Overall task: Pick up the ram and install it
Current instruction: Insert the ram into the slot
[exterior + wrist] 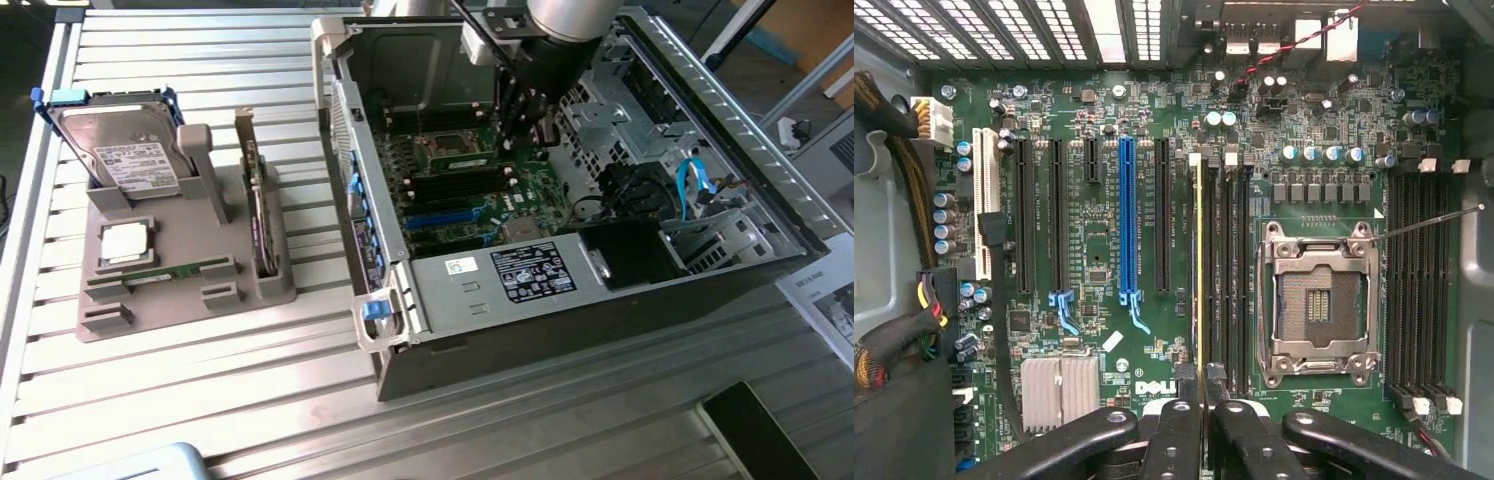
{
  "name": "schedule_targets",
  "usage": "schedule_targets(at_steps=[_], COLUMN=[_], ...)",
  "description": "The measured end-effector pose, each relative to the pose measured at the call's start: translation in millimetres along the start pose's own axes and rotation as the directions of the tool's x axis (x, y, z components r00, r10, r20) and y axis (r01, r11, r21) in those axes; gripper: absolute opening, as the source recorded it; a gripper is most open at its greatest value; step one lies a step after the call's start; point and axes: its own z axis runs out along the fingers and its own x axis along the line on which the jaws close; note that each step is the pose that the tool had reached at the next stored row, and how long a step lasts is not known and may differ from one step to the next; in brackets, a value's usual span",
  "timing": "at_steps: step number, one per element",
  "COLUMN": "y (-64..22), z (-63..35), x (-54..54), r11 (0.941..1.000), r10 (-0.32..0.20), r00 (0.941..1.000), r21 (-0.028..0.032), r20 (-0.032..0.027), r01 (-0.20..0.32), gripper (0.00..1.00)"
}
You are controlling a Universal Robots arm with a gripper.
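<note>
My gripper (pixel 1204 388) is inside the open computer case (pixel 400 330), low over the motherboard (pixel 1104 250), and its two black fingers (pixel 1176 432) are shut on the ram (pixel 1199 260). The ram shows edge-on as a thin yellow-green strip. It runs along the memory slot (pixel 1212 270) that lies closest to the long expansion slots, beside the empty processor socket (pixel 1319 300). Whether it sits in the slot or hovers just above it I cannot tell. In the exterior view the gripper (pixel 518 120) hangs over the board's middle, close to the socket (pixel 454 148).
A grey holder (pixel 160 300) on the exterior view's left carries a hard drive (pixel 127 150), an upright expansion card (pixel 254 200), a processor (pixel 123 243) and a green stick (pixel 180 272). Cables (pixel 904 330), a heatsink (pixel 1059 390) and more memory slots (pixel 1419 280) surround the gripper.
</note>
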Motion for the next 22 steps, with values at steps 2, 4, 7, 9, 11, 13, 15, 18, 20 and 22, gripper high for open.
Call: schedule_targets(at_steps=[2,4,7,9,11,13,15,18,20,22], y=[0.0,1.2,4.7,6.8,8.6,9.3,9.8,9.9,9.9,9.9], z=[0.1,1.8,7.4,11.7,16.3,18.8,22.5,23.9,24.5,27.4], x=[0.0,0.0,0.1,-0.2,-0.3,-0.3,-0.2,-0.2,-0.2,-0.2], r11=[1.0,1.0,1.0,0.9999,0.9999,0.9999,0.9998,0.9998,0.9998,0.9998], r10=[0.0,0.0,0.0,0.0,-0.001,-0.001,-0.001,-0.001,-0.001,-0.001], r00=[1.0,1.0,1.0,1.0,1.0,1.0,1.0,1.0,1.0,1.0], r21=[0.0,0.0019,0.0085,0.0121,0.0152,0.0162,0.0174,0.0175,0.0178,0.0181], r20=[0.0,0.0003,0.0002,0.0003,0.0002,0.0003,0.0003,0.0001,0.0006,0.0005], r01=[0.0,0.0,0.0,0.0,0.001,0.001,0.001,0.001,0.001,0.001], gripper=[0.12,0.12,0.12,0.12,0.12,0.12,0.12,0.12,0.12,0.12])
